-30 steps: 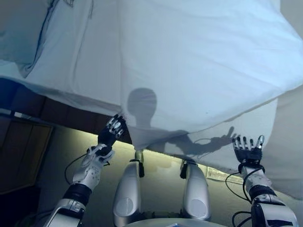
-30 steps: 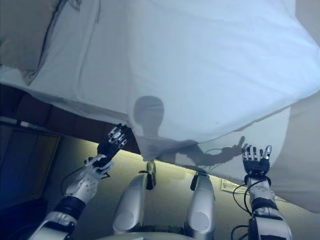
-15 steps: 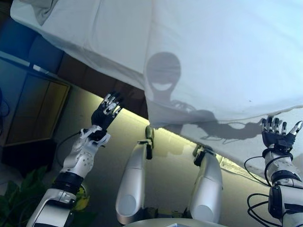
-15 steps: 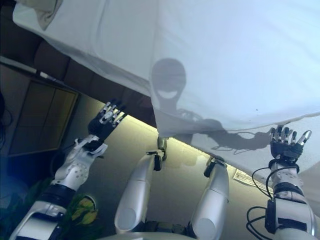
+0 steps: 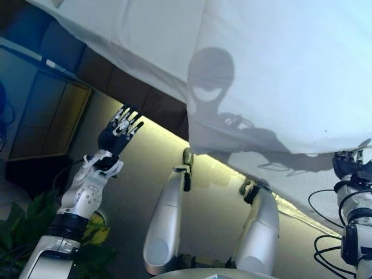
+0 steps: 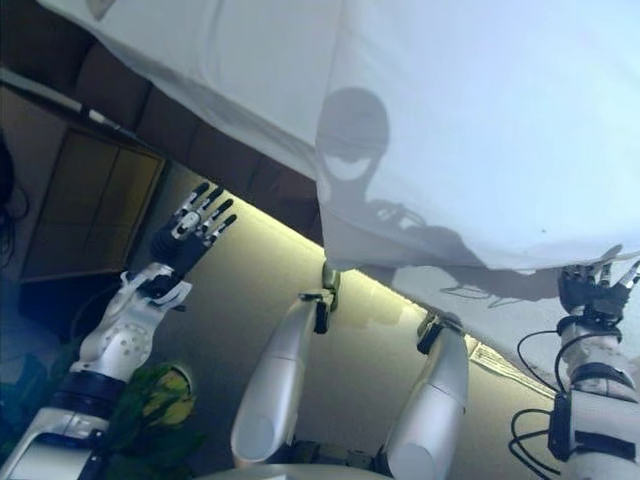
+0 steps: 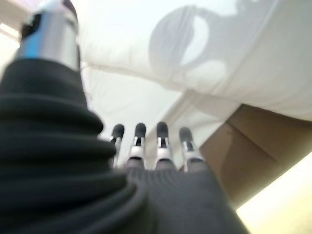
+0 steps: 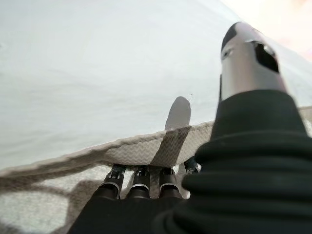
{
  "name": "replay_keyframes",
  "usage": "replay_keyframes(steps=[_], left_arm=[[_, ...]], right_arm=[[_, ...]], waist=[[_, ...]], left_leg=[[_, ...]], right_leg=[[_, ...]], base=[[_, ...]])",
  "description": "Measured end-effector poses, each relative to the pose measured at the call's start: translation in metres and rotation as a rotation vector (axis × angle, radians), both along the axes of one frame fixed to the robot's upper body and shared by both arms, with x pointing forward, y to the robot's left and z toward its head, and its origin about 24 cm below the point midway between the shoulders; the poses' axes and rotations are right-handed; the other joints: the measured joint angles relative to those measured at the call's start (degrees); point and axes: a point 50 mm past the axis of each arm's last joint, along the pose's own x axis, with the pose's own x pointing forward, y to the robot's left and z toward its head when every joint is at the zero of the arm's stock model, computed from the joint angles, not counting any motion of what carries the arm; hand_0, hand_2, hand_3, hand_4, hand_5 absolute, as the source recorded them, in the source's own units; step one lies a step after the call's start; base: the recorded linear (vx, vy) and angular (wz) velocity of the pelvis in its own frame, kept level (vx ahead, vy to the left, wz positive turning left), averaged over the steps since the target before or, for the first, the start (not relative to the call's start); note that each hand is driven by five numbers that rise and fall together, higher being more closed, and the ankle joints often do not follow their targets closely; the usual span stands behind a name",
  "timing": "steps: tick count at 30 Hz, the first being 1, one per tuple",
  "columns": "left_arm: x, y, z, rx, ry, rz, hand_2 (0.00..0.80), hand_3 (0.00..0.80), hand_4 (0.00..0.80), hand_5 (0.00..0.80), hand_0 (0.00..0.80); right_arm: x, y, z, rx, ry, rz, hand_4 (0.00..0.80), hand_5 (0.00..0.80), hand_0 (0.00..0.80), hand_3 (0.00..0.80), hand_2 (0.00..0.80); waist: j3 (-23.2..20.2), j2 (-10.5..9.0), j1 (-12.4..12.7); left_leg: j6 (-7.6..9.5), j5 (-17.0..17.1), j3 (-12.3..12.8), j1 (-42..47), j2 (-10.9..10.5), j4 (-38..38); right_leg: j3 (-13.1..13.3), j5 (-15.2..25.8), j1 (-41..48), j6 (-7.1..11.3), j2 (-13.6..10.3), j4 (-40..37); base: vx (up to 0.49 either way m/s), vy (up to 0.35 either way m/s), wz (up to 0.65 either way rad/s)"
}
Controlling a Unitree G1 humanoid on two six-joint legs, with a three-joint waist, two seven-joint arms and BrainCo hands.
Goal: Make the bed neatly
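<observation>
Right hand (image 6: pixel 592 290) has its fingertips tucked under the hem of the white duvet (image 5: pixel 279 70) overhanging the bed's edge, not gripping; left hand (image 5: pixel 116 132) spread, clear; duvet looks soft, light, best pinched at the hem.

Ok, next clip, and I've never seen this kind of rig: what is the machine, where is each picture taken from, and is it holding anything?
It is a humanoid robot standing at a bed, with two silver arms ending in fingered hands. The two wide pictures come from a stereo camera on its head, looking down. The two close ones come from cameras on its wrists, looking along each hand.

A white duvet covers the bed and hangs over its edge, with the brown bed base showing below.

The left hand is raised with fingers spread, off the bedding, holding nothing. The right hand is at the duvet's hanging hem; its fingertips go under the cloth, but it is not gripping.
</observation>
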Motion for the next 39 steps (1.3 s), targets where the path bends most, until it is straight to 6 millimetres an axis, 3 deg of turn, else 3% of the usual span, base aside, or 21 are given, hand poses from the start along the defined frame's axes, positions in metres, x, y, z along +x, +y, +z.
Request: replay_keyframes(steps=[7,8,12,13,15,17,19,20,21,23,27,33,39], left_arm=[[-0.002,0.009,0.011,0.034,-0.022,-0.009,0.0,0.0,0.0,0.0,0.0],[-0.002,0.012,0.012,0.041,-0.023,-0.005,0.0,0.0,0.0,0.0,0.0],[-0.004,0.018,0.016,0.048,-0.019,-0.006,0.0,0.0,0.0,0.0,0.0],[-0.005,0.018,0.017,0.045,-0.019,-0.009,0.0,0.0,0.0,0.0,0.0],[-0.007,0.017,0.016,0.042,-0.013,-0.024,0.0,0.0,0.0,0.0,0.0],[-0.008,0.017,0.014,0.046,-0.003,-0.038,0.0,0.0,0.0,0.0,0.0],[-0.006,0.018,0.021,0.05,-0.02,-0.053,0.0,0.0,0.0,0.0,0.0],[-0.009,0.019,0.017,0.044,-0.005,-0.053,0.0,0.0,0.0,0.0,0.0],[-0.012,0.021,0.011,0.045,0.015,-0.052,0.0,0.0,0.0,0.0,0.0],[-0.012,0.021,0.01,0.044,0.021,-0.055,0.0,0.0,0.0,0.0,0.0],[-0.011,0.02,0.012,0.042,0.014,-0.056,0.0,0.0,0.0,0.0,0.0],[-0.01,0.01,0.004,-0.021,0.027,-0.056,0.0,0.0,0.0,0.0,0.0],[0.001,-0.017,-0.014,-0.023,0.099,-0.05,0.0,0.0,0.0,0.0,0.0]], right_arm=[[0.002,-0.016,0.024,-0.018,0.012,-0.035,0.0,0.0,0.0,0.0,0.0],[0.002,-0.019,0.029,-0.027,0.004,-0.041,0.069,0.069,0.069,0.069,0.069],[0.003,-0.027,0.046,-0.067,-0.018,-0.058,0.169,0.169,0.169,0.169,0.169],[0.003,-0.028,0.049,-0.078,-0.02,-0.061,0.248,0.248,0.248,0.248,0.248],[0.004,-0.031,0.059,-0.093,-0.039,-0.066,0.571,0.571,0.571,0.571,0.571],[0.005,-0.034,0.07,-0.114,-0.065,-0.069,0.8,0.8,0.8,0.8,0.8],[0.006,-0.037,0.079,-0.129,-0.081,-0.078,0.8,0.8,0.8,0.8,0.8],[0.005,-0.039,0.085,-0.132,-0.094,-0.087,0.8,0.8,0.8,0.8,0.8],[0.01,-0.038,0.093,-0.135,-0.123,-0.08,0.8,0.8,0.8,0.8,0.8],[0.009,-0.039,0.094,-0.135,-0.121,-0.089,0.8,0.8,0.8,0.8,0.8],[0.012,-0.037,0.096,-0.137,-0.124,-0.085,0.8,0.8,0.8,0.8,0.8],[0.016,-0.02,0.064,-0.192,0.001,-0.009,0.8,0.8,0.8,0.8,0.8],[0.048,0.046,0.022,-0.169,-0.001,0.184,0.8,0.8,0.8,0.8,0.8]], waist=[[-0.02,0.13,0.24],[-0.02,0.15,0.37],[-0.01,0.22,0.72],[-0.01,0.22,0.76],[-0.01,0.47,1.08],[-0.05,0.61,1.61],[-0.05,0.54,1.34],[-0.13,0.7,1.53],[-0.43,1.24,1.85],[-0.51,1.4,1.59],[-0.54,1.44,1.78],[-1.2,1.29,1.54],[-2.48,0.39,-0.62]], left_leg=[[-0.02,-0.02,-0.3,-3.69,-0.84,2.07],[-0.03,-0.03,-0.35,-4.15,-0.81,2.3],[-0.24,-0.15,-0.4,-5.83,-0.81,3.02],[-0.31,-0.19,-0.4,-6.19,-0.82,3.11],[-1.51,-1.08,-0.87,-7.41,-0.76,5.49],[-1.48,-1.07,-1.02,-8.17,-0.89,7.17],[-1.77,-1.38,-1.14,-9.63,-0.99,9.32],[-2.28,-4.16,-3.41,-10.3,-1.21,16.87],[-2.73,-9.76,-4.85,-8.51,-0.86,17.69],[-2.09,-8.95,-3.77,-8.76,-0.68,17.45],[-1.69,-8.83,-3.51,-8.72,-0.56,17.11],[-1.76,-8.21,-3.3,-4.3,0.04,12.66],[-2.44,-6.39,-1.8,1.74,1.25,5.96]], right_leg=[[1.55,-1.35,-4.25,-0.11,-0.99,4.13],[1.72,-1.48,-4.77,-0.22,-0.98,4.66],[2.31,-2.05,-6.65,-0.65,-1.02,6.46],[2.4,-2.05,-7.08,-0.66,-1.03,6.65],[2.67,-2.14,-7.86,-0.78,-1.02,7.98],[3.63,-3.77,-8.64,-0.53,-0.91,10.49],[3.68,-4.62,-9.23,-0.66,-1.67,11.41],[3.86,-4.6,-9.88,-0.63,-1.62,12.11],[3.89,-4.67,-10.09,-0.4,-1.46,12.72],[3.99,-4.13,-10.29,0.04,-2.69,13.06],[3.91,-3.66,-10.24,0.0,-2.71,12.55],[2.09,-2.85,-5.55,0.23,-2.09,8.12],[0.55,-1.0,-0.16,0.54,-0.79,1.92]], base=[[0.003,-0.048,0.1],[-0.002,-0.041,0.13],[0.001,-0.031,0.11],[0.009,-0.04,0.09],[0.009,-0.008,-0.06],[0.014,0.004,-0.05],[0.005,0.027,0.24],[0.0,0.032,-0.09],[0.001,0.04,-0.08],[0.006,0.052,0.1],[0.012,0.05,0.0],[-0.002,0.026,-0.02],[-0.03,0.092,-0.1]])
